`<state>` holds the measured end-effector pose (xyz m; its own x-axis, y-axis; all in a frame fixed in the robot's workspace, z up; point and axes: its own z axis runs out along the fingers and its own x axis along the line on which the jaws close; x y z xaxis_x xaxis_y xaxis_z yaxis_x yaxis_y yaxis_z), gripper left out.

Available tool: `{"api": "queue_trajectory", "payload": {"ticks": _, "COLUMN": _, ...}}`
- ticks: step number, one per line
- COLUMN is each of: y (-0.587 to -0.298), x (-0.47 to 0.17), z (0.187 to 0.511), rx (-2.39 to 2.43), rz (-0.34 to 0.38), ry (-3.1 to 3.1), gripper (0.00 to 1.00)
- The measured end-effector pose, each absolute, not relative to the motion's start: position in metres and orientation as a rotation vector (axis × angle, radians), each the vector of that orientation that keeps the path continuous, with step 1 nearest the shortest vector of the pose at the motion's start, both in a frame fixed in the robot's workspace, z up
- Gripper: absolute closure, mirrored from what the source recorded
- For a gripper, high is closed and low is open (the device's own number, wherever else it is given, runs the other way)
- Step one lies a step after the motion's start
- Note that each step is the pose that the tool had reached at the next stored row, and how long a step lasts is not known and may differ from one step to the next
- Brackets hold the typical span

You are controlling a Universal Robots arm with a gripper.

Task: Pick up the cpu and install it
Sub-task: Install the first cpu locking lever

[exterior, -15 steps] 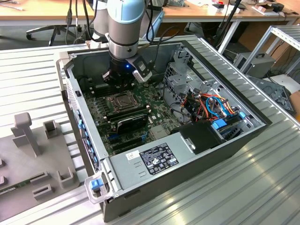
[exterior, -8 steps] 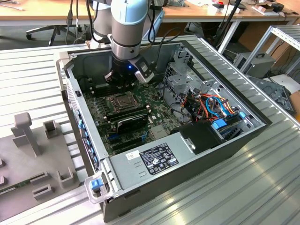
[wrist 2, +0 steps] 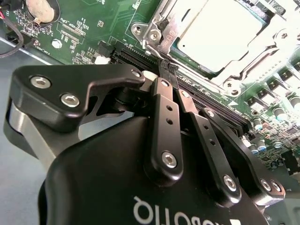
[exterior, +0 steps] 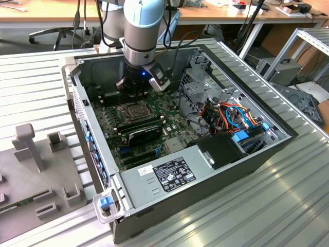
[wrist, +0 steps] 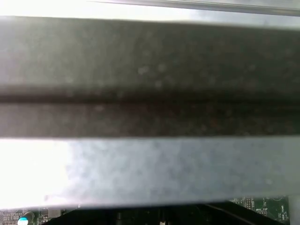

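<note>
The cpu (wrist 2: 220, 33) lies flat in the silver metal-framed socket (wrist 2: 243, 65) on the green motherboard, its pale grey-tan face up and the frame's edges around it. In the exterior view the cpu (exterior: 134, 110) is a small dull square near the middle of the board inside the open computer case. My gripper (wrist 2: 166, 70) hangs low over the board beside the socket's far side. Its two thin black fingers are pressed together, with the tips by the socket's metal lever rod. The gripper (exterior: 131, 90) stands just behind the socket, under the arm's wrist.
Long black memory sticks (exterior: 145, 126) lie in front of the socket. A bundle of orange and blue cables (exterior: 231, 116) and a drive cage fill the case's right side. Case walls (exterior: 77, 98) ring the board. A grey fixture (exterior: 36, 170) sits at the exterior view's left.
</note>
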<state>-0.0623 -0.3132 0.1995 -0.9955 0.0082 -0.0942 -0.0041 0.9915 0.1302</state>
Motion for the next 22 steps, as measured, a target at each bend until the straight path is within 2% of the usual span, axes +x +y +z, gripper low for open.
{"api": "queue_trajectory", "payload": {"ticks": 22, "y": -0.3131, "x": -0.0615, "z": 0.2046, "rx": 0.003, "rz": 0.201, "ry": 3.040, "gripper": 0.89}}
